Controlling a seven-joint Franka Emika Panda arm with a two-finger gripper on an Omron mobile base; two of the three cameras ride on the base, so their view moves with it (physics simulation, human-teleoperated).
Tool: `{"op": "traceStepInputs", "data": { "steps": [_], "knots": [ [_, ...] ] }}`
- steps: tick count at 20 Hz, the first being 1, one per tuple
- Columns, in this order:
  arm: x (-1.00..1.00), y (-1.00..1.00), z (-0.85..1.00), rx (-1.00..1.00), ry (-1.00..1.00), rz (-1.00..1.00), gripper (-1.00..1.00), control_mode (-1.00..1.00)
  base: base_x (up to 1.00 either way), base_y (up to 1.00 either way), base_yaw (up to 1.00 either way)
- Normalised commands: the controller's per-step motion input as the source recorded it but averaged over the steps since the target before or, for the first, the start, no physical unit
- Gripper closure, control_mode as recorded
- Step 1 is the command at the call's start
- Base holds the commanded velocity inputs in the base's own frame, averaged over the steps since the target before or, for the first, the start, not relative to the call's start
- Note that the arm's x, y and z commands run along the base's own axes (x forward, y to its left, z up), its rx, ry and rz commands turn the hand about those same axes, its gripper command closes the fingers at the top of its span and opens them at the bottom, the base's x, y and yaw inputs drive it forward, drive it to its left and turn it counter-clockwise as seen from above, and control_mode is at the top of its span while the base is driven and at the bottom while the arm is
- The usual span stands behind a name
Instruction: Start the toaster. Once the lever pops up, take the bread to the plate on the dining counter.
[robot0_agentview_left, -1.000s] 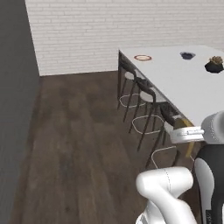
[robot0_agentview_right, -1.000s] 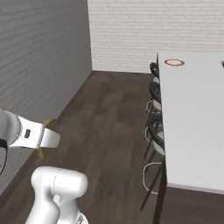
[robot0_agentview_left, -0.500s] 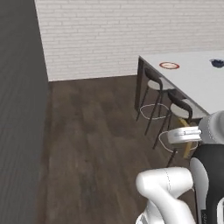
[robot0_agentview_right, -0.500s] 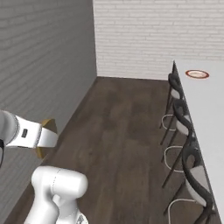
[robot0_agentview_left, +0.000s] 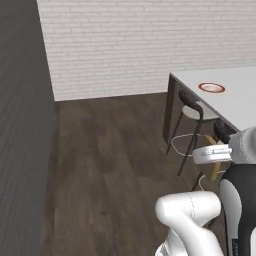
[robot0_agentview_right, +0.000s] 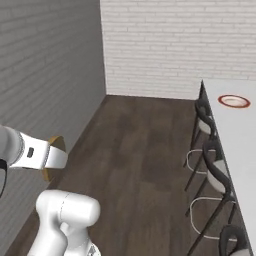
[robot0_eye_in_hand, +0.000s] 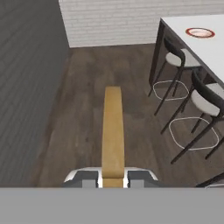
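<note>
My gripper (robot0_eye_in_hand: 113, 178) is shut on the bread (robot0_eye_in_hand: 113, 131), a tan slice seen edge-on that reaches out ahead of the fingers above the dark wood floor. From the right base view, the bread (robot0_agentview_right: 54, 148) sticks out of the gripper (robot0_agentview_right: 52, 161) at the left. The red-rimmed plate (robot0_eye_in_hand: 200, 32) lies far off on the white dining counter (robot0_eye_in_hand: 192, 48), up at the right of the hand view. That plate (robot0_agentview_left: 211, 88) and the dining counter (robot0_agentview_left: 237, 102) also show in the left base view. The toaster is out of view.
Dark stools (robot0_eye_in_hand: 180, 59) stand in a row along the counter's near side, between me and the plate (robot0_agentview_right: 234, 101). A grey wall (robot0_eye_in_hand: 26, 87) runs along the left, and a white brick wall (robot0_agentview_left: 130, 45) closes the far end. Open wood floor (robot0_agentview_right: 140, 150) lies between.
The whole picture has shifted as the base drives and turns: the counter and plate sit further right and larger in both base views. The bread stays held in the gripper.
</note>
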Motion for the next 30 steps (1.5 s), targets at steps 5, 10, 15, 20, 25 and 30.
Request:
{"op": "traceStepInputs", "data": {
  "steps": [5, 10, 15, 20, 25, 30],
  "knots": [
    [0.00, 0.00, 0.00, 0.00, 0.00, 0.00, 1.00, 1.00, 1.00, 0.00, 0.00],
    [0.00, 0.00, 0.00, 0.00, 0.00, 0.00, 1.00, 1.00, 1.00, 0.00, 0.00],
    [0.00, 0.00, 0.00, 0.00, 0.00, 0.00, 1.00, 1.00, 1.00, 0.00, 0.00],
    [0.00, 0.00, 0.00, 0.00, 0.00, 0.00, 1.00, 1.00, 1.00, 0.00, 0.00],
    [0.00, 0.00, 0.00, 0.00, 0.00, 0.00, 1.00, 1.00, 1.00, -0.01, -0.05],
    [0.00, 0.00, 0.00, 0.00, 0.00, 0.00, 1.00, 1.00, 1.00, 0.00, -0.28]
  ]
}}
